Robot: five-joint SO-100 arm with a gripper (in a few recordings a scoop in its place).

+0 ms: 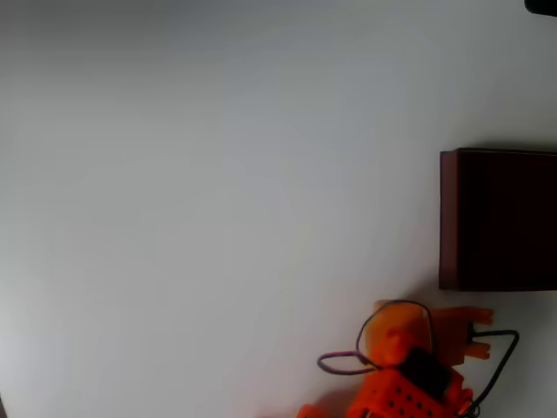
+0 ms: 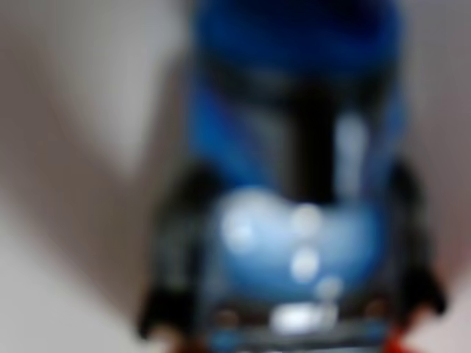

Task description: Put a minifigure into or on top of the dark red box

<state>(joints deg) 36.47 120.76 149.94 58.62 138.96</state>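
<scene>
Blurred minifigure (image 2: 294, 184) crowds the wrist view — overhead, fingers (image 1: 474, 335) near dark red box (image 1: 498, 219), grip unclear.

Arm (image 1: 396, 383): bright orange plastic body throughout. Black rectangular module mounted on the upper side. Row of small dark holes on an orange face near the lower edge. Thin black cables loop loosely around the structure. End effector (image 1: 474, 335): orange fingers.

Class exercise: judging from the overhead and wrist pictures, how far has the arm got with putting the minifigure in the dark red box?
Done: the minifigure looms huge and blurred at the wrist camera, so it seems picked up. In hand: the gripper sits just below the dark red box in the overhead view. Left: moving over the box and releasing; whether the jaws are shut is unclear.
</scene>
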